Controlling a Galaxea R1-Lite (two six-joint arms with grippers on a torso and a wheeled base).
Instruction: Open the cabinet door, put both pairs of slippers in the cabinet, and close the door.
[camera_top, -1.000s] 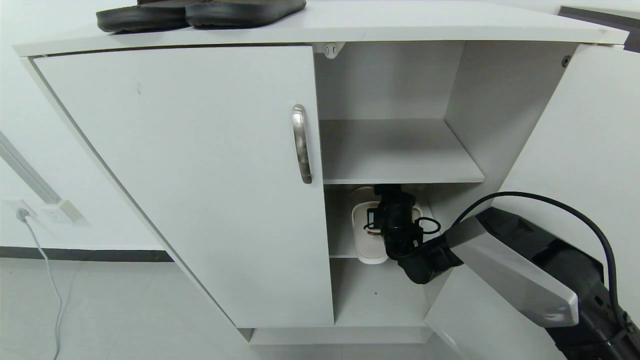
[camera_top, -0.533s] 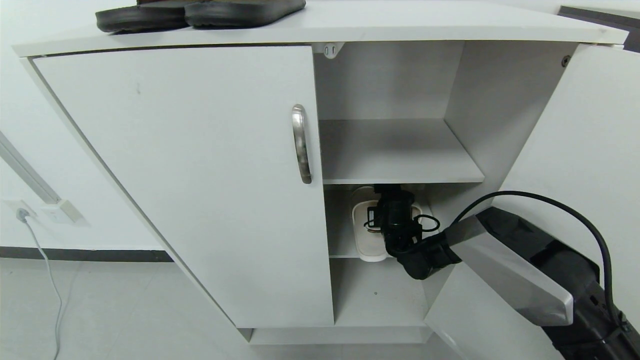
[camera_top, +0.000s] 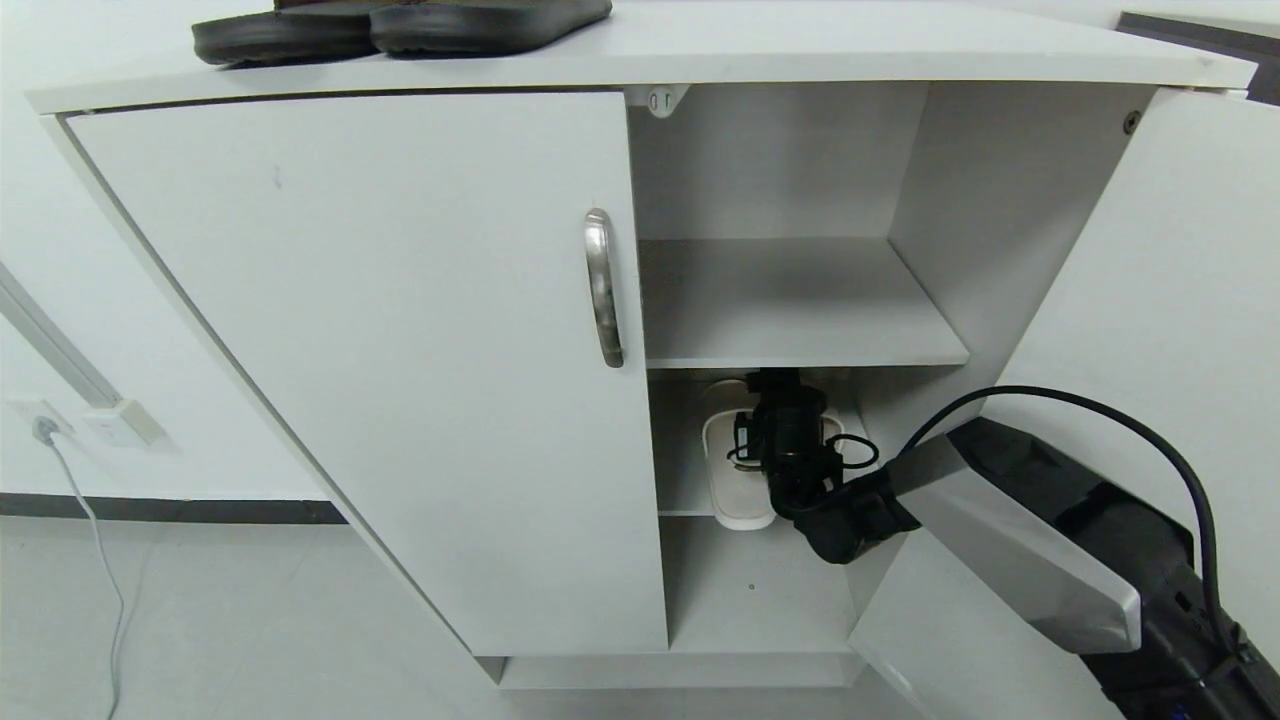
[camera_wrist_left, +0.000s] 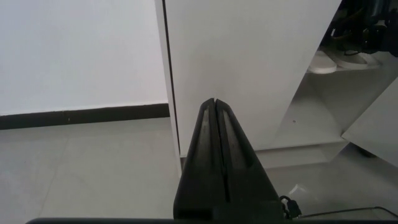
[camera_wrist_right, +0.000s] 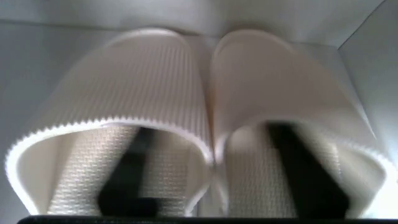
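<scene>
The right pincer (camera_top: 780, 400) is grasping the pair of cream ribbed foam slippers (camera_top: 728, 490), one finger under each strap, inside the white laminate cabinet (camera_top: 350, 350). The pair sits on its middle shelf (camera_top: 682, 500) with the heels seemingly overhanging the front edge. Slide it deeper and level before letting go (an overhang could block the open right door (camera_top: 1150, 280)). The dark rubber slippers (camera_top: 400, 25) wait on the cabinet top. The left pincer (camera_wrist_left: 214, 102) hangs clenched, low outside.
</scene>
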